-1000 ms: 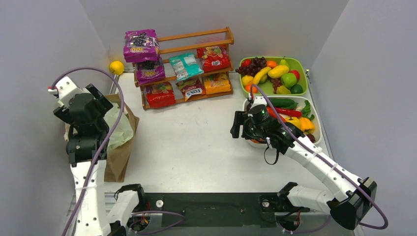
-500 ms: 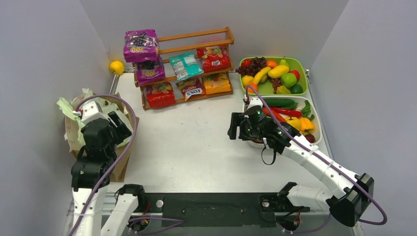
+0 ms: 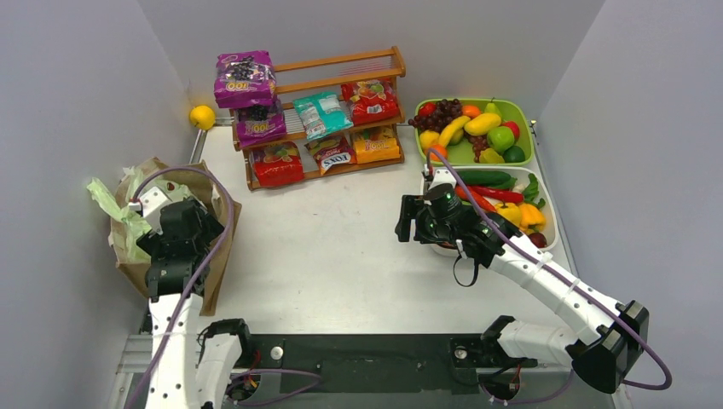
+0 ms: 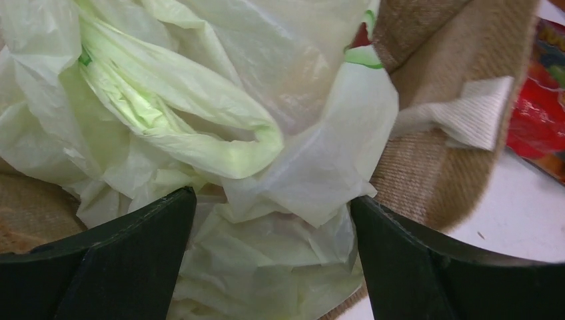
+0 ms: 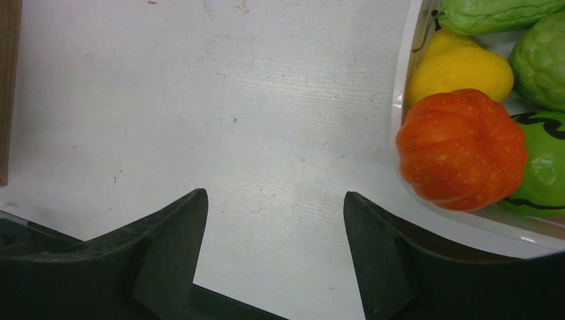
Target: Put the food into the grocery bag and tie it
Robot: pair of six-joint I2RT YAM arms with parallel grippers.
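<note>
while looking down from above, find the grocery bag (image 3: 109, 200) at the left side of the table (image 3: 341, 256), crumpled inside a stiff brown paper bag (image 3: 213, 277) and spilling over its far rim. thin, translucent, pale green plastic; judged very light, soft, crinkly and slippery, quick to collapse and easy to tear. best taken by a loop handle (image 4: 226, 155), pinched across the bunched band rather than the loose film, then lifted gently to open the mouth.

left gripper (image 4: 271, 200) directly over the bag, with fingers spread wide and loose plastic lying between them, pinching nothing. right gripper (image 5: 273, 195) likewise spread and empty, above the table just beside the white tray (image 5: 402, 73).

no food visible inside the bag; a red and green patch near one upper fold, print or contents impossible to tell.

in the white tray: an orange-red ribbed pumpkin (image 5: 463, 150), a yellow piece (image 5: 460, 67) and green vegetables. in the green tray (image 3: 522, 106) behind it: grapes, banana, apple and other toy fruit. on the wooden rack (image 3: 341, 61) at the back: snack packets (image 3: 322, 113), purple, teal, red and orange, one marked fox's.
</note>
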